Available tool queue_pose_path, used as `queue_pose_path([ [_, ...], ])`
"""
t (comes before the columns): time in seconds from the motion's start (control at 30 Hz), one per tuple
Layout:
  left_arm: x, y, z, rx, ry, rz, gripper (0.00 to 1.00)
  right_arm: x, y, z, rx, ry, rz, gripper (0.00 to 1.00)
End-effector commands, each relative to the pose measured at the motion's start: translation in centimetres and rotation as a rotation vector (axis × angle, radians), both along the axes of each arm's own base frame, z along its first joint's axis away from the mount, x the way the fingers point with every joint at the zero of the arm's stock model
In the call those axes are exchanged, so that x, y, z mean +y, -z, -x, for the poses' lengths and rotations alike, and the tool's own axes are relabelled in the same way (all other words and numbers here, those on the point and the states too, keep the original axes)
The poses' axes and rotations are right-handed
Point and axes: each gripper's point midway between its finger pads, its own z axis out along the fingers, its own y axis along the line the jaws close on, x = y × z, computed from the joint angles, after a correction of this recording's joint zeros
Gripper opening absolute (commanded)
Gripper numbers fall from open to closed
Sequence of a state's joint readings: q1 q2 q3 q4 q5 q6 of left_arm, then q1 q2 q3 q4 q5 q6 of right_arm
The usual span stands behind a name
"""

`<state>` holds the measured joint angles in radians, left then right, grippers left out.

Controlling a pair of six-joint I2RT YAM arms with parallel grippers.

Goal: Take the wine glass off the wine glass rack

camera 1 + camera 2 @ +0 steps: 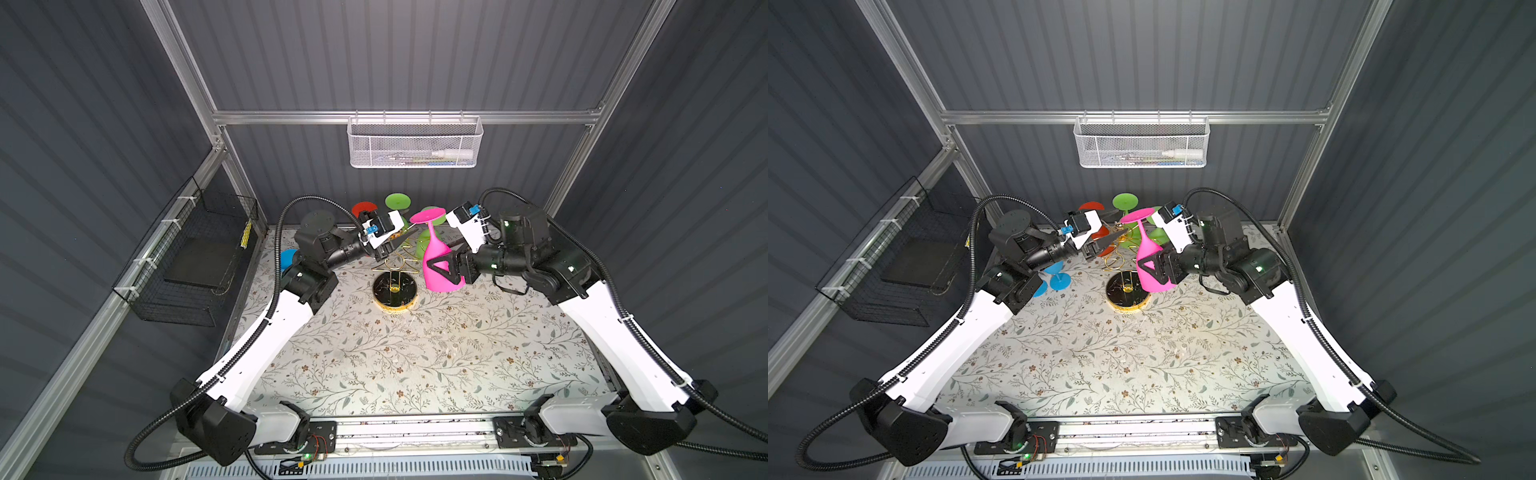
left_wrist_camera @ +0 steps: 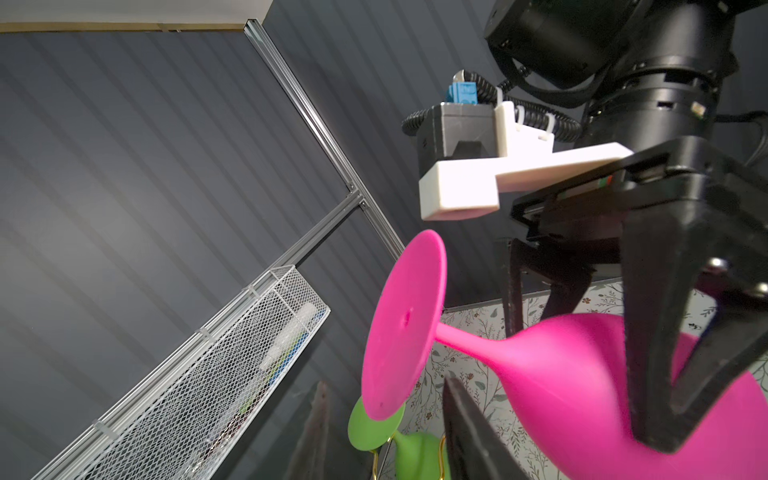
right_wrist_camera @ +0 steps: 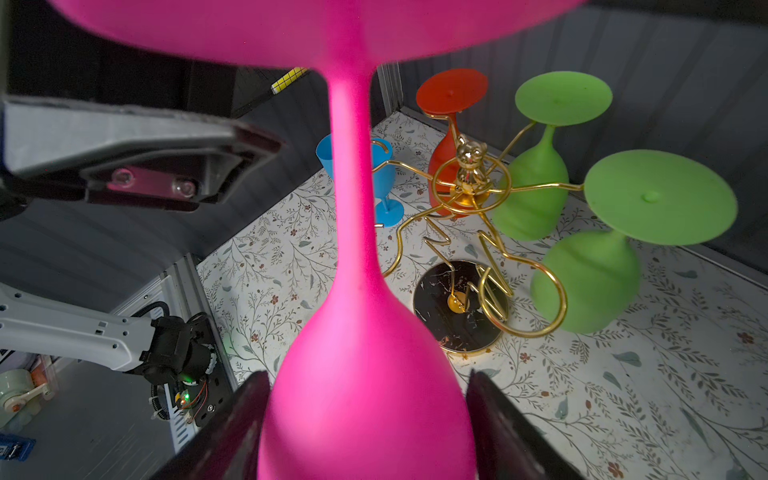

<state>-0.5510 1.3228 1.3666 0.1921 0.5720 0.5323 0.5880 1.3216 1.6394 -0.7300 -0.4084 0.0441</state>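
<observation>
Right jaws are squeezing the pink wine glass (image 1: 437, 253) beside the wine glass rack (image 1: 395, 291); left jaws are hovering half-open, empty, by the hanging red glass (image 3: 445, 166) and green glasses (image 3: 536, 187).

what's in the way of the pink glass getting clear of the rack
Nothing visible. The right end effector grips the pink wine glass by its bowl, foot up, and it appears clear of the gold rack. The left end effector sits open near the foot, apparently not touching.
</observation>
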Motion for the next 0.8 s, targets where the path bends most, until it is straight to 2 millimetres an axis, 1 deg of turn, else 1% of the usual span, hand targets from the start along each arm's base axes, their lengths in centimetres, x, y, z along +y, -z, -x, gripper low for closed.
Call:
queue_pose_path([
  [0.0, -0.1, -2.0, 0.3, -0.067, 0.005, 0.024, 0.47, 0.7, -0.7, 0.6, 0.001, -0.035, -0.018, 0.65],
  [0.1, -0.3, -1.7, 0.3, -0.064, 0.010, 0.017, 0.46, 1.0, -0.5, 0.7, 0.008, -0.043, -0.013, 0.64],
  [0.23, -0.8, -0.6, 0.3, -0.043, 0.034, -0.011, 0.44, 1.3, -0.3, 0.9, 0.013, -0.054, -0.009, 0.64],
  [0.27, -0.7, -1.7, 0.6, -0.063, 0.040, -0.005, 0.43, 1.3, -0.2, 0.9, 0.014, -0.053, -0.007, 0.64],
  [0.5, -0.9, -1.0, 0.5, -0.045, 0.039, -0.025, 0.35, 1.5, -0.2, 1.1, 0.013, -0.057, -0.005, 0.63],
  [0.67, -0.9, -0.6, 0.7, -0.040, 0.041, -0.044, 0.34, 1.5, -0.1, 1.0, 0.012, -0.052, -0.002, 0.62],
  [0.7, -0.9, -0.5, 0.7, -0.040, 0.041, -0.047, 0.33, 1.5, -0.1, 0.9, 0.013, -0.050, -0.002, 0.62],
  [0.77, -0.9, -0.4, 0.7, -0.037, 0.042, -0.052, 0.26, 1.5, -0.1, 0.9, 0.011, -0.048, -0.004, 0.61],
])
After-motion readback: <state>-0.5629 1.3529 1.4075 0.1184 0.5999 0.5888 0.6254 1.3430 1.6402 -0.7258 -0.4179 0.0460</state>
